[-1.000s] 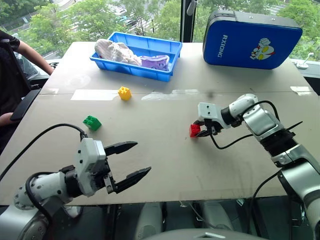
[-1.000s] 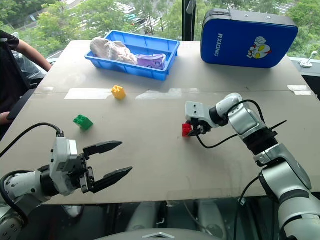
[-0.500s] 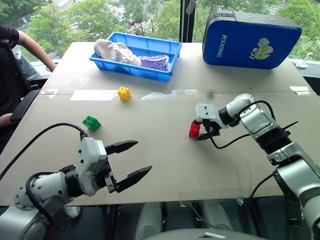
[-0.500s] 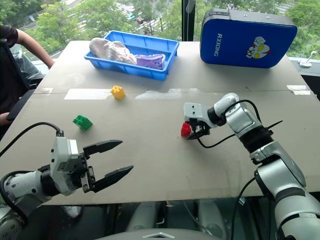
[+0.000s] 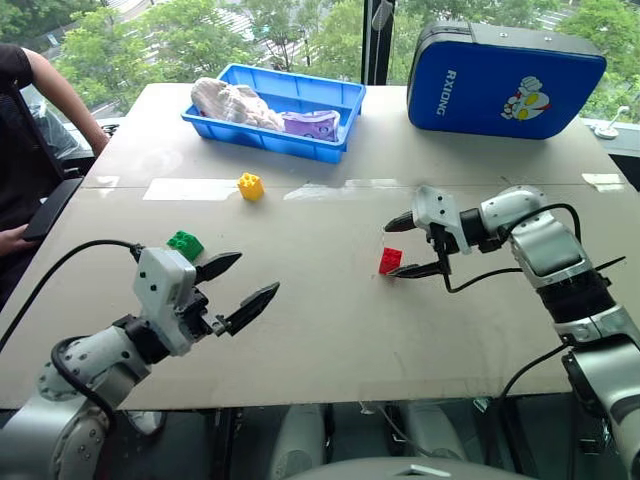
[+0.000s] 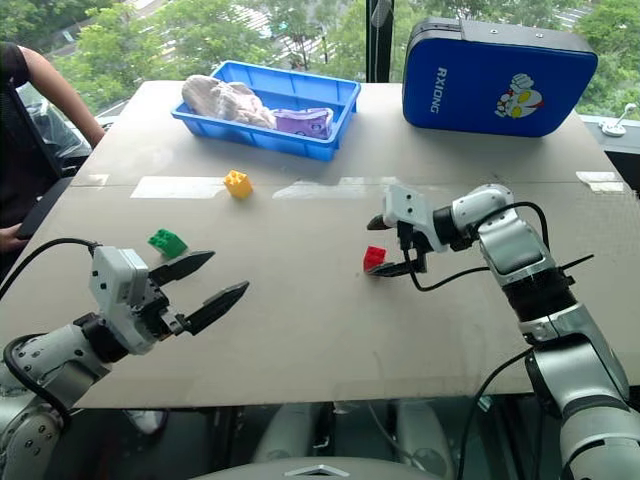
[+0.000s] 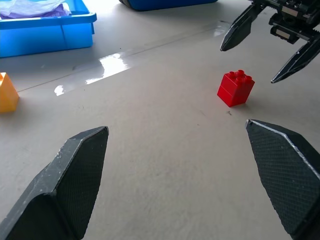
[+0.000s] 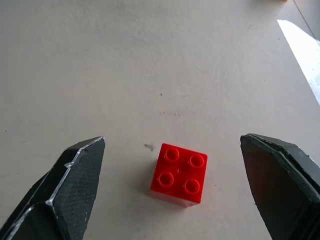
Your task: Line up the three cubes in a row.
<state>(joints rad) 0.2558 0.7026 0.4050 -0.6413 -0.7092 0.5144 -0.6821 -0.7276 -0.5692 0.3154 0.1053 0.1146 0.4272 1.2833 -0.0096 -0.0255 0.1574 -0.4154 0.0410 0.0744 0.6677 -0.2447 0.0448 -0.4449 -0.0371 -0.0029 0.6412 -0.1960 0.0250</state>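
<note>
The red cube sits studs-up on the tan table, right of centre. My right gripper hovers over it, open, one finger on each side and neither touching it; the right wrist view has the red cube between and below the fingertips. At the left, the green cube lies just beyond my open, empty left gripper. Farther back stands the yellow cube. In the left wrist view the red cube and the yellow cube lie ahead.
A blue tray holding crumpled cloth and a purple bag stands at the back left. A blue zipped case stands at the back right. A person sits at the table's left edge.
My right gripper has opened, let go of the red cube and drawn back a little; the cube rests on the table. My left gripper has moved forward toward the green cube.
</note>
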